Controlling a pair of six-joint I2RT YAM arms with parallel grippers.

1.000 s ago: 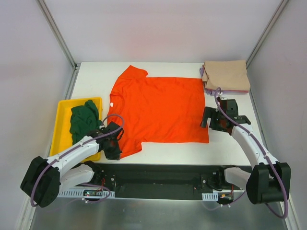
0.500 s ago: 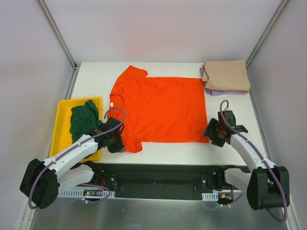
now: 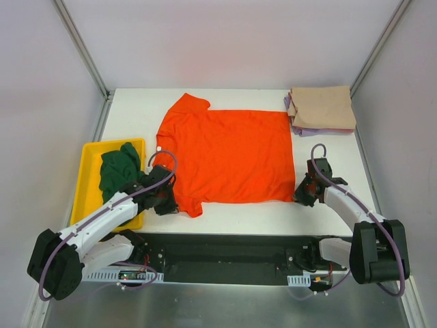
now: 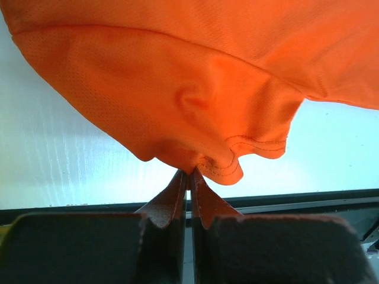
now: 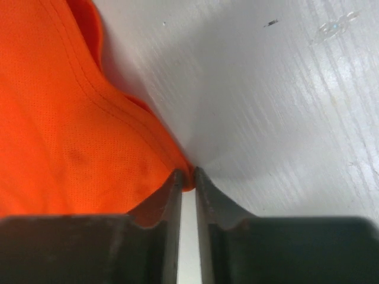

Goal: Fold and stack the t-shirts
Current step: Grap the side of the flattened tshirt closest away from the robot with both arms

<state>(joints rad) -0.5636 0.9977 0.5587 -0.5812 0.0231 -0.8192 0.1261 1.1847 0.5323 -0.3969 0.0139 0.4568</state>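
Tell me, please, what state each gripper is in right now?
Left gripper: closed on the orange t-shirt, near sleeve.
Right gripper: closed on the orange t-shirt, near hem corner.

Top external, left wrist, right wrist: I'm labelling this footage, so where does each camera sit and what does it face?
Top external: above and behind the bases, looking down on the table; left arm and right arm show.
Left wrist: on the left arm, looking along the left fingers, which pinch the orange-red t-shirt by its sleeve.
Right wrist: on the right arm, looking along the right fingers at the shirt's corner.
Shared: all three show the orange-red t-shirt.
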